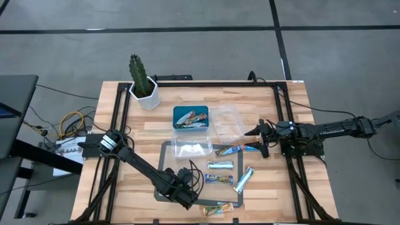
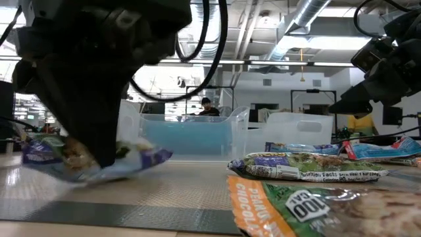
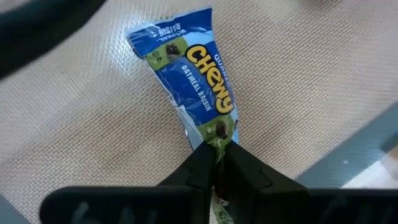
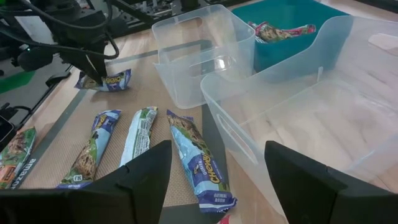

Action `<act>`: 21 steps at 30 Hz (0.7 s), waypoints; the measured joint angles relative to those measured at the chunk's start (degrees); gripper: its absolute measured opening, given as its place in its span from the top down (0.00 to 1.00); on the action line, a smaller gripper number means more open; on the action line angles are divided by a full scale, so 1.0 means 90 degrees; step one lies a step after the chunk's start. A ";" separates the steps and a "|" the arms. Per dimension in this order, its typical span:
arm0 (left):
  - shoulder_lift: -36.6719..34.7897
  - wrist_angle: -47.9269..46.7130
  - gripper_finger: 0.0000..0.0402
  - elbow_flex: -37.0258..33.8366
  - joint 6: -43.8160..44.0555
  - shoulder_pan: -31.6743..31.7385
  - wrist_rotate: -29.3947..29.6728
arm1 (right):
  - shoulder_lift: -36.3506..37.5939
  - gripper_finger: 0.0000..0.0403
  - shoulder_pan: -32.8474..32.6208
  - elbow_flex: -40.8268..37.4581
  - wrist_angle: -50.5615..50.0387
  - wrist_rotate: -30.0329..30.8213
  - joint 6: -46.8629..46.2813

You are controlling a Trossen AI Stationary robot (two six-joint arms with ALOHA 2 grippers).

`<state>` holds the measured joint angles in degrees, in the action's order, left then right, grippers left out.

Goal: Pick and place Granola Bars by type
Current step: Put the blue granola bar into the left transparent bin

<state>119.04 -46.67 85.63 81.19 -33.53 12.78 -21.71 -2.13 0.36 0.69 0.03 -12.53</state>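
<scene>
**Left gripper pinching a blue bar on the mat**

From above, the left gripper [image 1: 185, 192] is reaching low over the grey mat [image 1: 167, 150] near the table's front edge, while the right gripper [image 1: 257, 132] is hovering beside the clear tub [image 1: 227, 122]. Several granola bars [image 1: 220, 165] are lying loose on the mat, and more are sitting in the teal tray [image 1: 190, 117].

At table level, the left gripper is looming dark in the foreground, clamping the middle of the blue bar [image 2: 141, 157], whose ends are sticking out on either side.

The left wrist camera is showing the fingers [image 3: 199, 163] squeezed together across the middle of the blue bar's wrapper.

The right wrist camera is showing its own fingers [image 4: 146, 168] spread wide apart, gripping nothing, over three bars lying side by side.
</scene>
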 joint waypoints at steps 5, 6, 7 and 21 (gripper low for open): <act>-0.0285 -0.0008 0.91 0.0122 -0.0174 -0.0078 0.0655 | 0.0000 0.38 0.0002 0.0000 -0.0002 0.0000 0.0000; -0.0346 -0.0016 0.91 0.0132 -0.0219 -0.0088 0.0776 | 0.0000 0.38 0.0000 0.0000 -0.0002 0.0000 0.0000; -0.0411 -0.0022 0.91 0.0135 -0.0296 -0.0103 0.0911 | 0.0000 0.38 0.0001 0.0000 -0.0002 0.0000 0.0002; -0.1837 -0.0636 0.92 0.0140 -0.1897 0.0288 0.2466 | 0.0000 0.38 0.0001 0.0000 -0.0011 -0.0001 0.0000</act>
<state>102.51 -52.39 86.89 64.12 -30.94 34.98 -21.71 -2.12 0.36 0.59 0.02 -12.53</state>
